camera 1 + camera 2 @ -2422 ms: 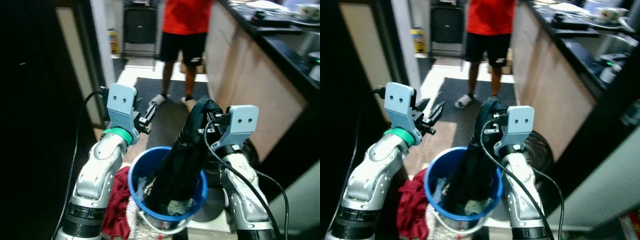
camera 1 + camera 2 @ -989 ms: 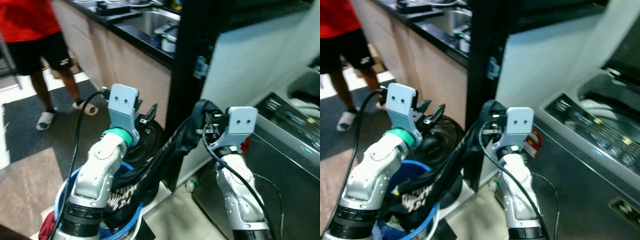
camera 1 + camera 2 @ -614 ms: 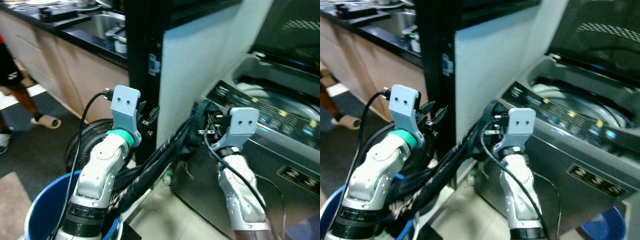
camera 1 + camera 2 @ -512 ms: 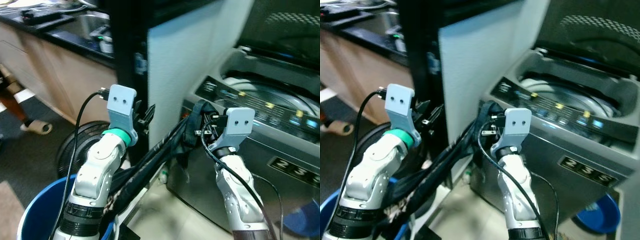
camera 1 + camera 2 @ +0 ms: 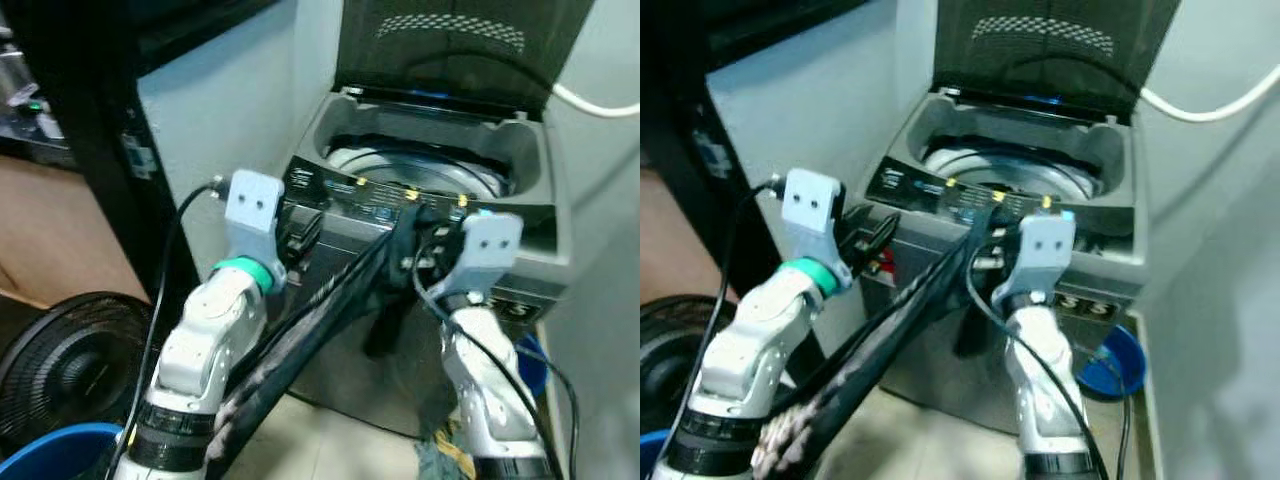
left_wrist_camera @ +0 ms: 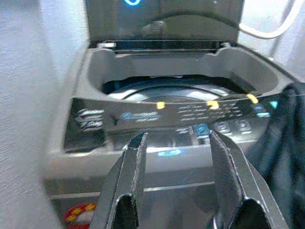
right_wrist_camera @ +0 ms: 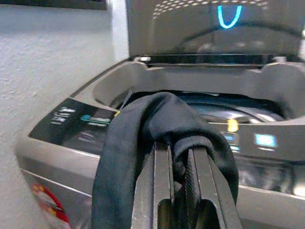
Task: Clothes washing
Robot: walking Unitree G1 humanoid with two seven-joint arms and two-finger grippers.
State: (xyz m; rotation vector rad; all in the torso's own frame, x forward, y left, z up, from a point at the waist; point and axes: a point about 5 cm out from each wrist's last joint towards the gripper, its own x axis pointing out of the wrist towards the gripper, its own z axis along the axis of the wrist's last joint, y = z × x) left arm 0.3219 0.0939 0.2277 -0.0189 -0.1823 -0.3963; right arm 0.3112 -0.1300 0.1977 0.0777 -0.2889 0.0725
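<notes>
Right gripper (image 7: 180, 167): fingers clamped on dark garment (image 7: 143, 124), near washing machine (image 5: 440, 180).
Left gripper (image 6: 178, 164): fingers spread, empty.

Both our arms raised, bent at elbow, forearms angled up and forward. Our left gripper (image 6: 175, 179) empty, its black fingers (image 6: 134, 167) spread apart, pointing forward; green ring on that wrist. Our right gripper (image 7: 178, 164) level with left, fingers (image 7: 163, 168) pressed close together, clamping fold of dark garment (image 7: 143, 129) that drapes over fingertips and trails down between our arms.
</notes>
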